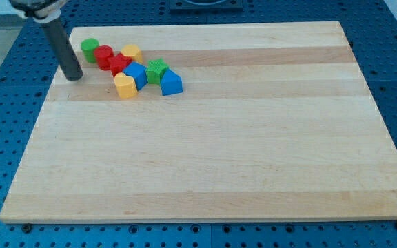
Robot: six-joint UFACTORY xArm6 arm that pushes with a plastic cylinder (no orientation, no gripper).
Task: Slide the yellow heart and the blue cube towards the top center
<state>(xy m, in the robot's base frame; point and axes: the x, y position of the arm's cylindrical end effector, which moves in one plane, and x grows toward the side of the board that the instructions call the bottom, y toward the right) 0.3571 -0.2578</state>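
Observation:
The yellow heart point(125, 86) lies at the view's upper left, touching the blue cube point(136, 74) just to its upper right. Both sit in a tight cluster of blocks. My tip point(74, 76) rests on the board left of the cluster, about 60 px left of the yellow heart and below-left of the green cylinder point(89, 48). The tip touches no block.
The cluster also holds a red cylinder point(104, 56), a red star-like block point(120, 65), a yellow block point(131, 52), a green star-like block point(156, 71) and a blue triangular block point(171, 83). The wooden board point(212, 151) lies on a blue perforated table.

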